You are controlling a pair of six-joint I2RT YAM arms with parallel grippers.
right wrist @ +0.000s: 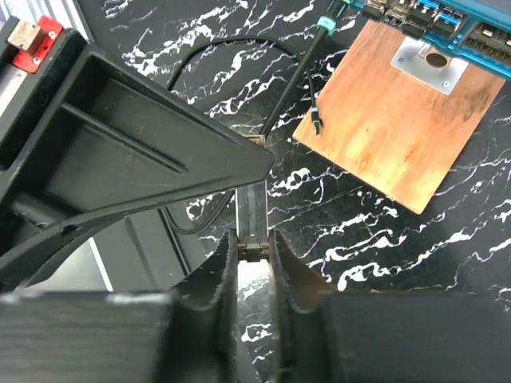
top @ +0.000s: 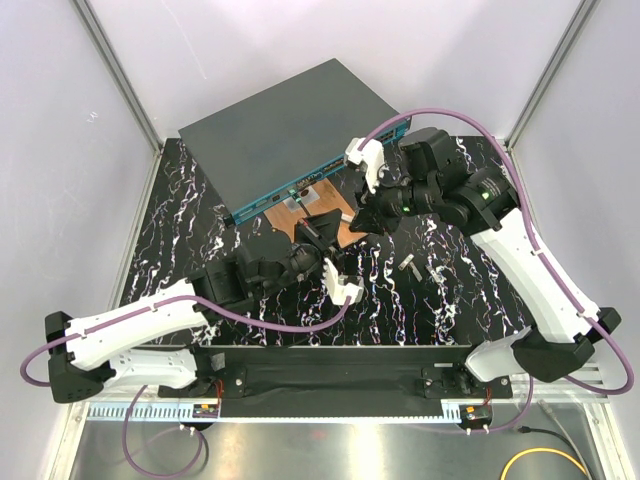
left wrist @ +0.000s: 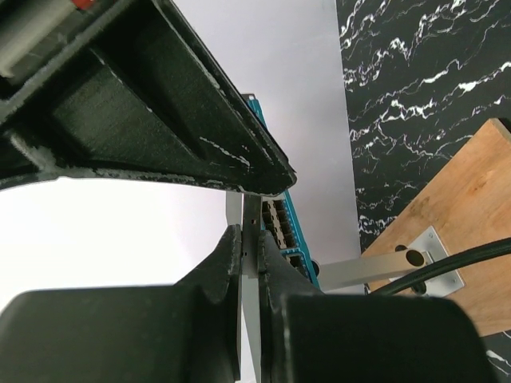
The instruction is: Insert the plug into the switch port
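Plug (right wrist: 318,120) was held in the right claw, high above the board, long axis toward the switch (top: 290,120) at the bench's (top: 450,290) far edge. The right claw was nearly shut on it, and the left claw (left wrist: 259,203) was shut.

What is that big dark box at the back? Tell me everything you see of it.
That is the switch: a large, flat, rectangular box, dark grey and metal-looking on top, with a narrow teal-blue front face carrying rows of small ports. It is held up on a post above the far side of the marbled mat, turned diagonally, front facing the near side. A copper-brown board lies right in front of it.
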